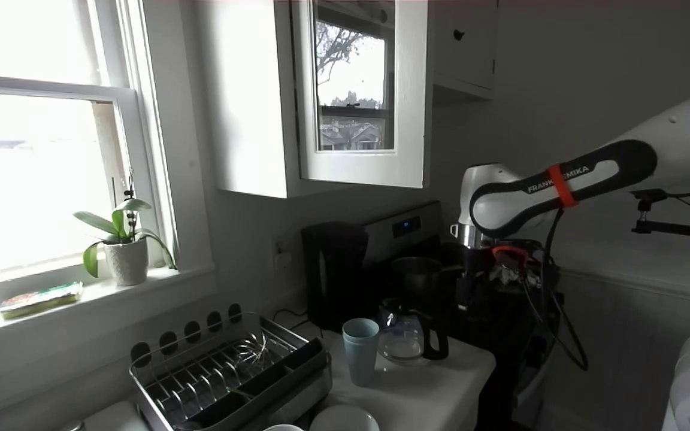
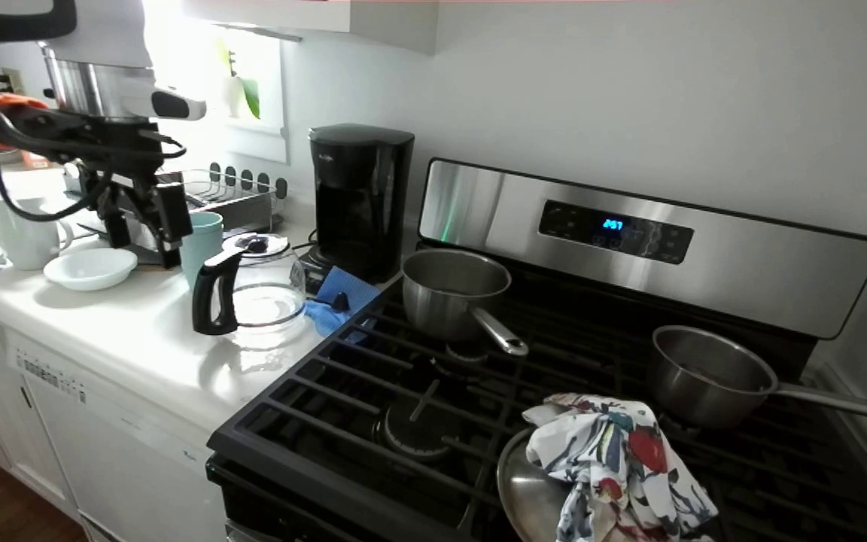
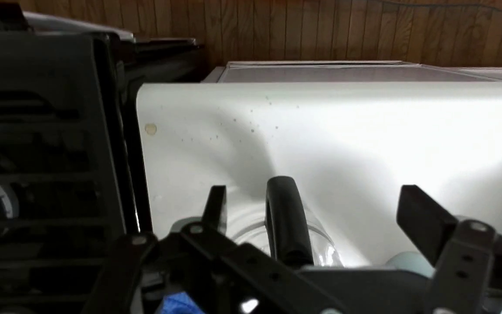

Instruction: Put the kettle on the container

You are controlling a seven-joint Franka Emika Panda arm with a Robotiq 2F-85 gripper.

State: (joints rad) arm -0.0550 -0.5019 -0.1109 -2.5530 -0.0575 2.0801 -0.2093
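Observation:
The kettle shows as a clear glass pot with a black handle and dark lid knob, standing upright on the white counter in both exterior views (image 1: 402, 342) (image 2: 272, 297). In the wrist view its black handle (image 3: 289, 218) appears between the two fingers, closer to the left finger, with gaps on both sides. My gripper (image 3: 314, 192) is open and empty. It points down near the handle side, higher than the counter, in both exterior views (image 1: 463, 302) (image 2: 144, 245). Nothing is plainly the container; a black coffee maker (image 2: 362, 196) stands behind the kettle.
A pale blue-green cup (image 1: 360, 353) stands beside the kettle. A dish rack (image 1: 297, 395), white bowl (image 2: 91, 269) and white mug (image 2: 23, 233) are on the counter. The stove (image 2: 313, 444) adjoins it, with two pots (image 2: 433, 309) (image 2: 712, 399) and a floral cloth (image 2: 614, 452).

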